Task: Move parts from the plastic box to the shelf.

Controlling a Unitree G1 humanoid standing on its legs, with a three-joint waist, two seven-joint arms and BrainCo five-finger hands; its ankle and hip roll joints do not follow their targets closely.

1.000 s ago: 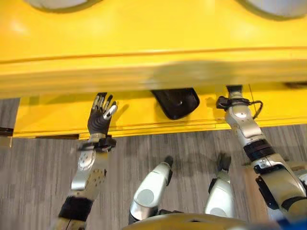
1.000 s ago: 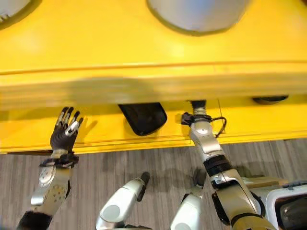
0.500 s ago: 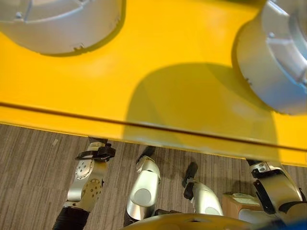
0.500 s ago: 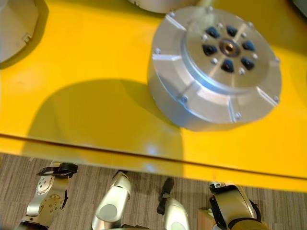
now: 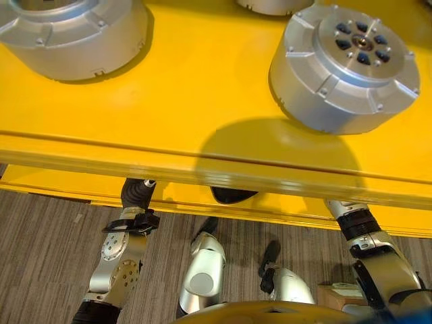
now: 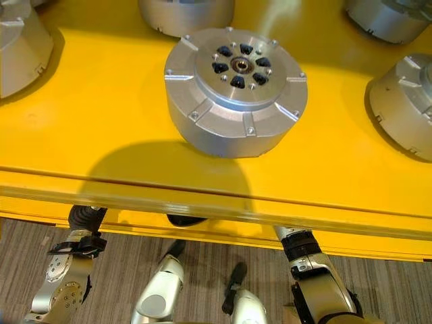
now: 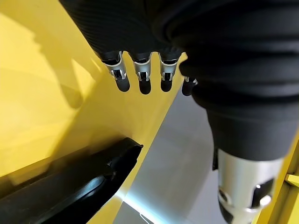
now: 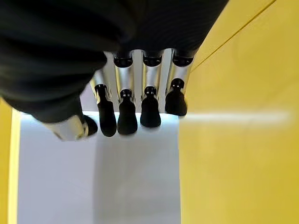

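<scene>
resting on the yellow shelf (image 6: 101, 121): round silver part (image 6: 235, 91). left hand (image 7: 140, 70) and right hand (image 8: 140, 100) beneath its edge, left fingers straight, right fingers curled, holding nothing.

Bright overhead light gives the yellow shelf (image 6: 81, 135) soft glare, and a broad rounded shadow lies along its near edge. Both wrist views are blurred up close, with a white glare patch past the fingers (image 8: 150, 109).

1. The two eye views look steeply down from the head onto the yellow shelf (image 5: 169, 108) and the floor (image 5: 40, 250) below its front edge.
2. Both share one round silver part (image 6: 235, 91), sitting further left in the right eye view.
3. Each wrist view looks along its own hand from very close, under the shelf: left hand (image 7: 140, 70), right hand (image 8: 140, 93).
</scene>
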